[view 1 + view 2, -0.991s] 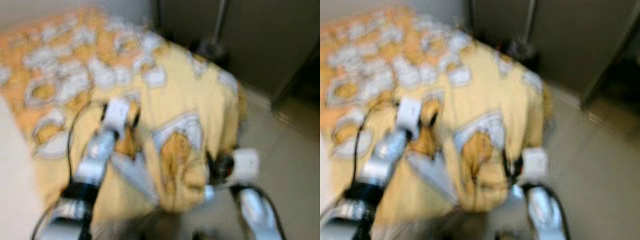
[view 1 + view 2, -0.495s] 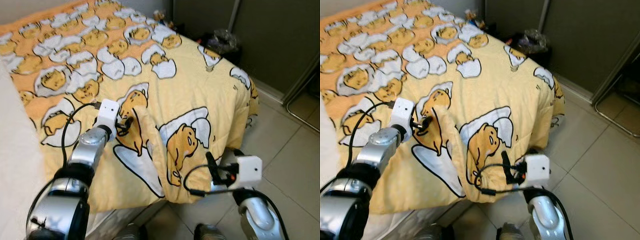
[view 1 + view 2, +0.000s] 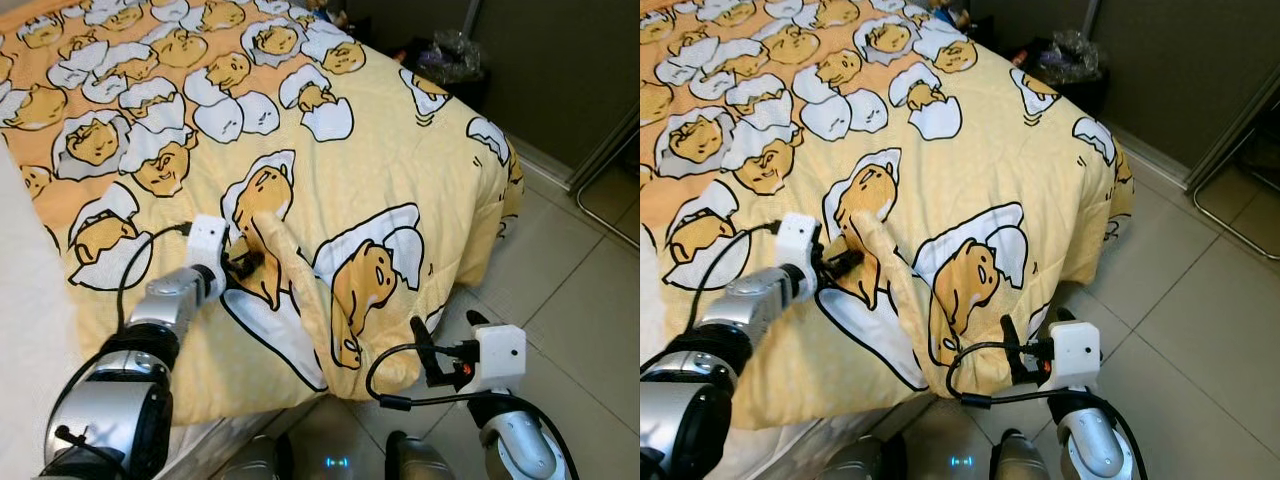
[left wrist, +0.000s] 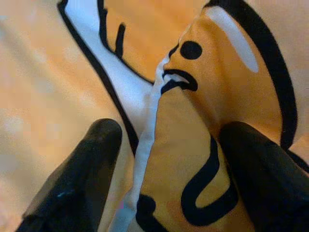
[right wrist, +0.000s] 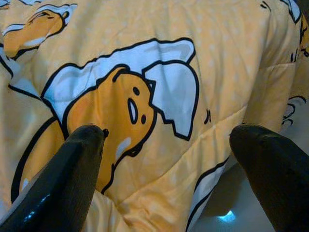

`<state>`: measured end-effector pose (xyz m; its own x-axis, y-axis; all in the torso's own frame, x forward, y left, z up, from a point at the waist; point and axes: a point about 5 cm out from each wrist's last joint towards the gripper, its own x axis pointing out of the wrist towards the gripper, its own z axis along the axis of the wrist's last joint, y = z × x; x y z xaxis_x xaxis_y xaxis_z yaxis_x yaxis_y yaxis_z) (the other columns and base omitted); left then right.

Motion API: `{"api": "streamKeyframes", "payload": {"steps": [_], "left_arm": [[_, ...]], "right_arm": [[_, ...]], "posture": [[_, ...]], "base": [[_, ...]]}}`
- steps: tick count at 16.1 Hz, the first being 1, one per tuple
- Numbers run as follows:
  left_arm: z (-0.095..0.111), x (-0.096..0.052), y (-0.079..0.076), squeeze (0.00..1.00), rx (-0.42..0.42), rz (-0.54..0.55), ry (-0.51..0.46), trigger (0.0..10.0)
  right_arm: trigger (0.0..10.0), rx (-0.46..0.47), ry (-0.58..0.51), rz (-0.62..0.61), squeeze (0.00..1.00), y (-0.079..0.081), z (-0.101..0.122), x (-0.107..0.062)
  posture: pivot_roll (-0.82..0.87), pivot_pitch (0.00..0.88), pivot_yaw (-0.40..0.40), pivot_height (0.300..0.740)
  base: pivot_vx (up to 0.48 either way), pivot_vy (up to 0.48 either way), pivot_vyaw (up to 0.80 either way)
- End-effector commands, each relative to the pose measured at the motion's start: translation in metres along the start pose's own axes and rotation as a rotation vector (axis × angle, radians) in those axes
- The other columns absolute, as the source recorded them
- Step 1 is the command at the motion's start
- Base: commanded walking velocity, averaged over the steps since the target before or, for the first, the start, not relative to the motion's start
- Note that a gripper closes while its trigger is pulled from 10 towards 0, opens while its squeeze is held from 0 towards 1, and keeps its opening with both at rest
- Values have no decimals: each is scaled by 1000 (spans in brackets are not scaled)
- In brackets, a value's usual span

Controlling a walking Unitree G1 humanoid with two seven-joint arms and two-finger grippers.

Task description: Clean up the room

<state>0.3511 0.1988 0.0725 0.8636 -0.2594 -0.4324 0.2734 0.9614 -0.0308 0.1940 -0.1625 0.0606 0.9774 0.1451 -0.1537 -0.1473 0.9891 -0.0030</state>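
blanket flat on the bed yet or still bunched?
Bunched. The blanket has a raised ridge by the open left gripper; right gripper open at its hanging edge.

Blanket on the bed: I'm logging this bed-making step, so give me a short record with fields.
item: yellow blanket with egg-character print
position: spread over the bed, corner hanging toward the tiled floor
left end effector: open at a raised fold of the blanket
right end effector: open, at the hanging edge, gripping nothing
wrinkle: ridge running from the left end effector toward the near edge
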Motion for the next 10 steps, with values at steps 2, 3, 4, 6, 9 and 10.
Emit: {"api": "streamKeyframes", "payload": {"steps": [2, 3, 4, 6, 9, 10], "left_arm": [[-1, -7, 7, 0, 15, -54, -44, 0], [-3, -9, 4, 0, 33, -116, -60, 0], [-6, -11, 2, 0, 58, -158, -63, 0], [-9, -15, 1, 0, 124, -204, -60, 0], [-25, -17, -10, 0, 131, -324, -4, 0], [-31, -17, -13, 0, 114, -337, 5, 0]], "right_arm": [[10000, 14, -2, 5, 0, -1, 3, 4], [10000, 13, -4, 9, 0, -1, 3, 5], [10000, 13, -4, 13, 0, 0, 4, 7], [10000, 12, -3, 31, 0, 2, 4, 10], [10000, 15, 8, 42, 0, 3, 2, 12], [10000, 13, 8, 48, 0, 3, 2, 13]], "posture": [[-117, 206, 75, 740], [-112, 206, 72, 740], [-108, 207, 68, 740], [-100, 208, 61, 740], [-87, 190, 38, 740], [-86, 180, 37, 740]], "base": [[0, 0, 0], [0, 0, 0], [0, 0, 0], [0, 0, 0], [0, 0, 0], [0, 0, 0]]}}
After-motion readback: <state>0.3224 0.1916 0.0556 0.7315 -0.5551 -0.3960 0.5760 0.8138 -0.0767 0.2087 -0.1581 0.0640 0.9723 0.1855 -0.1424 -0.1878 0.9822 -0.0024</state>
